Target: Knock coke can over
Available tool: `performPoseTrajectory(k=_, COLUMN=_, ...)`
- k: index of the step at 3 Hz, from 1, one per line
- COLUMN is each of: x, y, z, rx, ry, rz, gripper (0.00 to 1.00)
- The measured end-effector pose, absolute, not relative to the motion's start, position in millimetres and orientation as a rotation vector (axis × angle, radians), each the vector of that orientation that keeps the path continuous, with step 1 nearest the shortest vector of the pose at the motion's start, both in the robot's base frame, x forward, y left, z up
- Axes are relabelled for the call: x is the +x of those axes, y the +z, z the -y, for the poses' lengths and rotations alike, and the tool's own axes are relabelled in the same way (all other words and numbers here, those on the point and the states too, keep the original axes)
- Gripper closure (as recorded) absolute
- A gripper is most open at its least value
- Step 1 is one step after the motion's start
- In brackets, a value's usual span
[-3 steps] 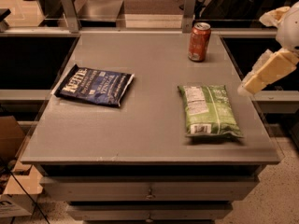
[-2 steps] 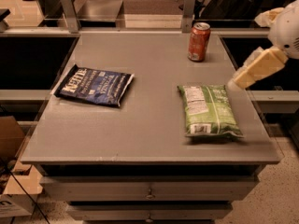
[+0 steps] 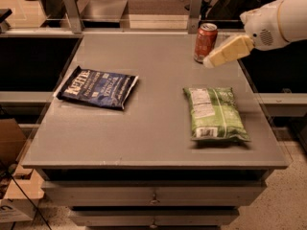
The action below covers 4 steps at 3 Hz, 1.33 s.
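at the far right corner of the table (image 3: 153, 133) our gripper (image 3: 211, 61) hangs just beside the upright coke can (image 3: 205, 41); clenched or released, we cannot tell.

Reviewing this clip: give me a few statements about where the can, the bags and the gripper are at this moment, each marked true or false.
1. The coke can stands upright near the far edge of the table. True.
2. The gripper hangs over the blue chip bag. False: it is close beside the coke can, at the far end of the table, well away from that bag.
3. The green chip bag lies flat on the table, nearer the camera than the coke can. True.
4. The coke can rests on top of the green chip bag. False: it stands on the bare table, apart from both bags.
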<state>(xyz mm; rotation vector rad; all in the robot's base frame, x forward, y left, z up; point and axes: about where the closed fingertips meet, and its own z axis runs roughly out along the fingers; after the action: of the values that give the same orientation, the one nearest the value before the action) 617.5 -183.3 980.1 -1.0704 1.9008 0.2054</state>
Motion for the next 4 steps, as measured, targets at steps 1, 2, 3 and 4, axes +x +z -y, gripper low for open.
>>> performPoseTrajectory(k=1, x=660.4, y=969.5, z=175.6, rx=-0.974, ry=0.289, rz=-1.891, gripper=0.0)
performPoseTrajectory(k=2, x=701.5, y=964.1, z=172.3, rx=-0.889, ry=0.347, rz=-1.851, gripper=0.0)
performPoseTrajectory(k=3, x=733.0, y=954.1, z=173.3, rx=-0.848, ry=0.38, rz=-1.812, gripper=0.0)
performPoseTrajectory(k=4, x=759.7, y=936.1, z=176.6, rx=-0.795, ry=0.389, rz=-1.801, gripper=0.0)
